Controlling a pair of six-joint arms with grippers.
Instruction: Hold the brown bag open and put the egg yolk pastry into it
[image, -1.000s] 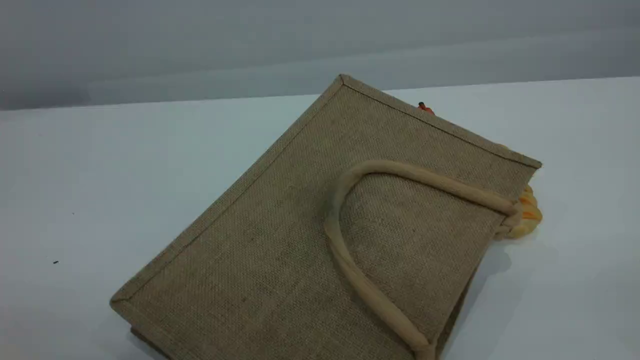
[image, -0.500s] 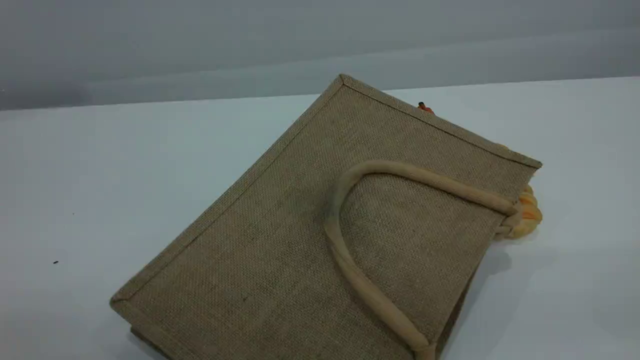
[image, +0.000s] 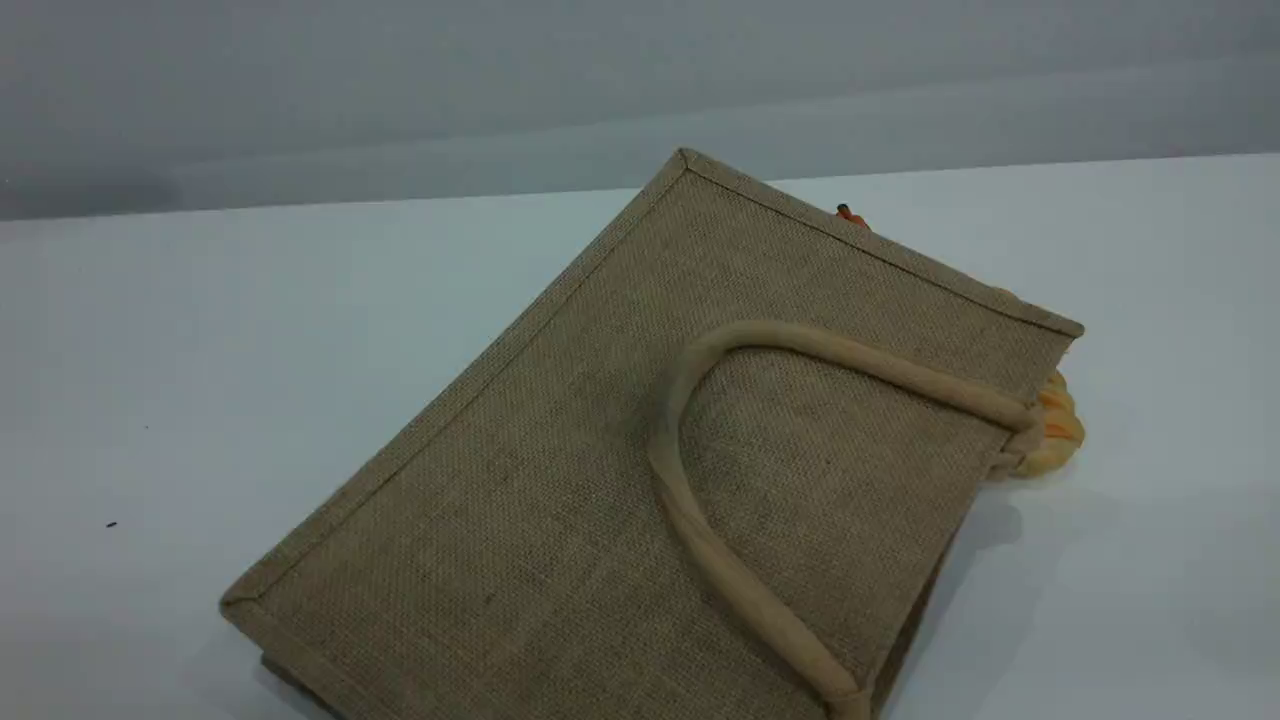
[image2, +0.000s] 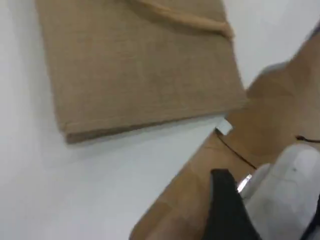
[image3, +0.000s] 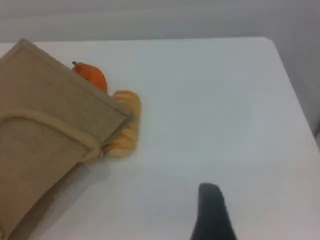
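No scene change since earlier frames: brown bag (image: 600, 480) lies flat on table (image: 200, 350), striped bread (image: 1058, 425) beside it. Left gripper's state: open and empty. Right gripper's state: can't tell.

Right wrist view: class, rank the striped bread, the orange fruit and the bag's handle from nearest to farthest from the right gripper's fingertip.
1. The striped bread, poking out beside the brown bag, up and left of the right gripper.
2. The handle.
3. The orange fruit behind the bag's far edge.
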